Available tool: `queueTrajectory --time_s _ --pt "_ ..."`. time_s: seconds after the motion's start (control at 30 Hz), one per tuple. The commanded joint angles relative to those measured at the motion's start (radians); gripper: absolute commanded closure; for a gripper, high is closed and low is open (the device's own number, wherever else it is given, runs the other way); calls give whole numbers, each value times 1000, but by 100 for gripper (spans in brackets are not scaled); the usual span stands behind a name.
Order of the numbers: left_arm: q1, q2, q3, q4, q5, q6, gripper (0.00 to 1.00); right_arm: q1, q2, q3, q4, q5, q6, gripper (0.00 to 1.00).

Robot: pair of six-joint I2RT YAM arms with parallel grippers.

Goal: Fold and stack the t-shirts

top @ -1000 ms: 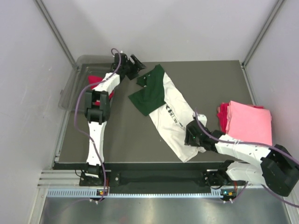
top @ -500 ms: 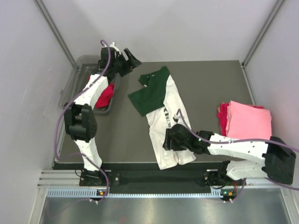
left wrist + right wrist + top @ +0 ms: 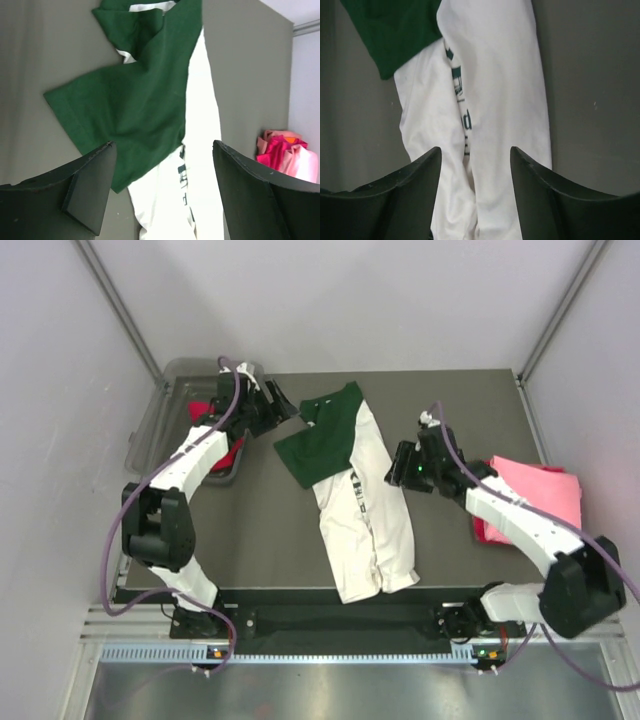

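Clear bin (image 3: 152,420) at table (image 3: 268,525) edge

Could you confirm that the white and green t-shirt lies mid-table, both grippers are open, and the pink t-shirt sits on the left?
No: the pink t-shirt sits on the right, as the top external view shows. The white and green t-shirt is mid-table; left gripper and right gripper are open.

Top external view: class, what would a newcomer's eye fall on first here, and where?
The white t-shirt with dark green sleeves sprawls rumpled down the middle of the table. A folded pink t-shirt lies at the right edge, and a red t-shirt sits in the clear bin at far left.
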Motion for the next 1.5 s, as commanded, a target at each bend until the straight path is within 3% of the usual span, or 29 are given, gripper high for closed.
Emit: queueTrajectory --time_s 0.0,0.23,0.4,0.5,0.87,1.03,1.2,1.23,1.27,1.47 --pt "1 51 -3 98 -27 24 18 -136 146 102 82 -171 -118 44" --pt "2 359 270 72 -57 54 25 -240 349 193 128 -294 -155 50" --pt "2 554 446 84 -67 24 36 -244 330 124 186 -305 -152 49" --pt "2 632 541 55 -106 4 38 -243 310 86 213 -311 -151 50" --pt "-19 824 709 -54 -214 -49 46 -244 231 -6 272 -337 -117 49" --pt "-19 902 804 -94 -176 -56 56 -244 190 -68 251 -335 -123 49" --pt "-18 942 874 -126 -153 -38 84 -243 114 -126 243 -337 -123 49" --pt "-18 948 881 -123 -154 -29 96 -243 104 -143 242 -340 -123 49" --pt "-13 950 885 -117 -151 -26 100 -240 92 -151 233 -340 -125 49" --pt "7 983 919 -13 -90 -27 100 -223 9 -263 228 -321 -109 49"
